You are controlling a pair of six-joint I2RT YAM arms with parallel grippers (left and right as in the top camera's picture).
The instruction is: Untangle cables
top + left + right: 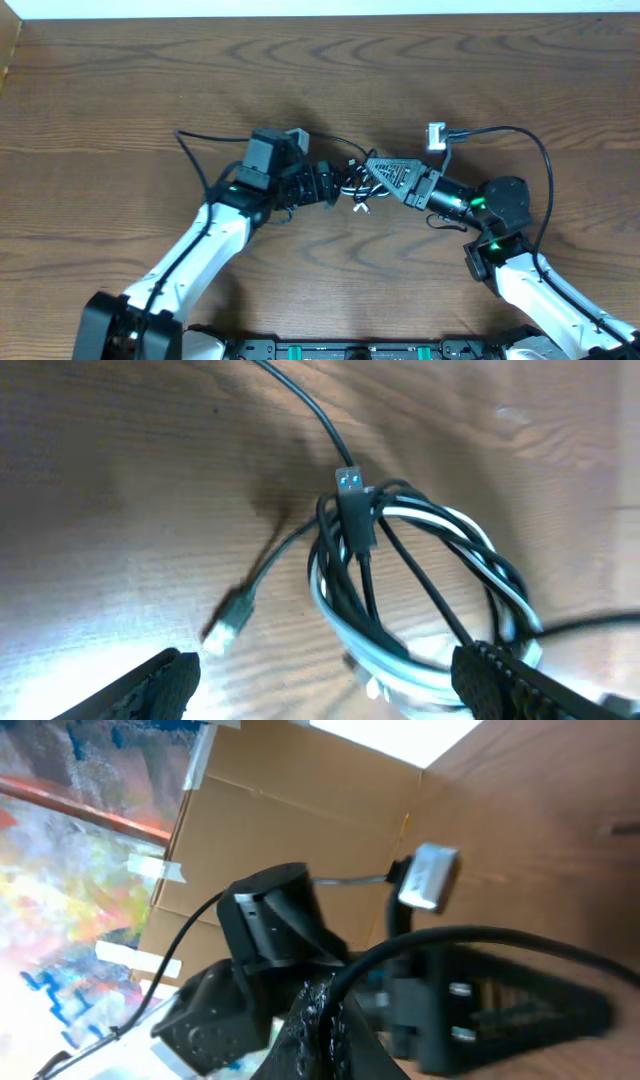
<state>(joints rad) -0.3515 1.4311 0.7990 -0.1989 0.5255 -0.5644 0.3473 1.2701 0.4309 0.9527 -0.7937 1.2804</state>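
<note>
Where the two arms meet at mid-table (120,80), item one: the cables (350,185), a bundle of thin black cords with one white cord, hanging over the wood between the two grippers.

- Coil, left wrist view: black and white strands are looped together in a rough ring. A black USB plug (350,485) with a blue insert lies across the top of the ring. A second, pale-tipped plug (228,622) rests on the wood to the coil's left on its own black lead.
- Markings: any writing on the plugs is too blurred to read.
- Left gripper (322,186): jaws spread wide, one finger on either side of the coil's lower edge, holding nothing.
- Right gripper (372,168): fingers closed together, tip at the bundle's far side. Whether a strand is pinched cannot be told.
- Background, right wrist view: brown cardboard (300,810) with tape strips.
</note>
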